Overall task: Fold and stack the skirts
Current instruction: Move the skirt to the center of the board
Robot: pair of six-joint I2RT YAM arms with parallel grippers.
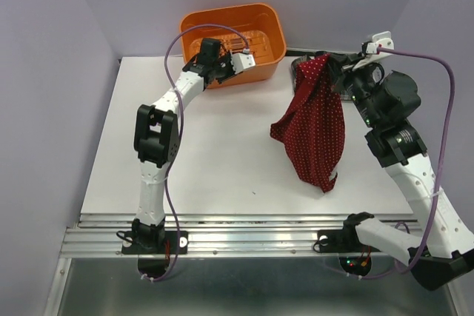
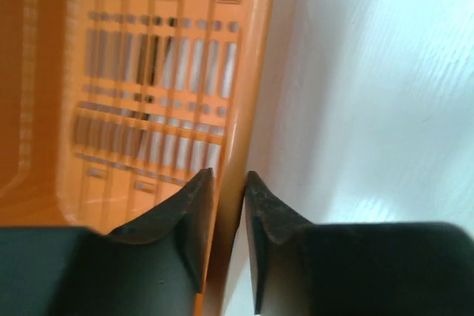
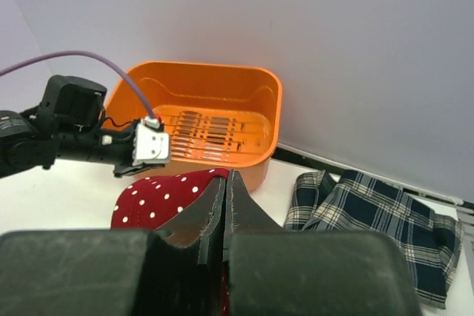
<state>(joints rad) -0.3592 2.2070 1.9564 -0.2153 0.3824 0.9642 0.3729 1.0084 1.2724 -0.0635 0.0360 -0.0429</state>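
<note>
My right gripper [image 1: 333, 64] is shut on the top edge of the dark red skirt [image 1: 315, 127] with white dots. It holds the skirt up so that it hangs down over the right half of the table. In the right wrist view the shut gripper [image 3: 228, 175] pinches the red cloth [image 3: 152, 194]. The plaid skirt [image 3: 378, 216] lies crumpled on the table by the back wall, right of the bin. In the top view it is mostly hidden behind the red skirt. My left gripper [image 1: 235, 61] is at the orange bin's front rim, its jaws [image 2: 228, 175] partly open around the bin wall.
The orange plastic bin [image 1: 259, 12] stands at the back middle of the white table [image 1: 222, 160], with nothing showing inside. Its slotted floor [image 2: 148, 109] and wall [image 3: 274, 109] show in the wrist views. Grey walls close in the back and both sides.
</note>
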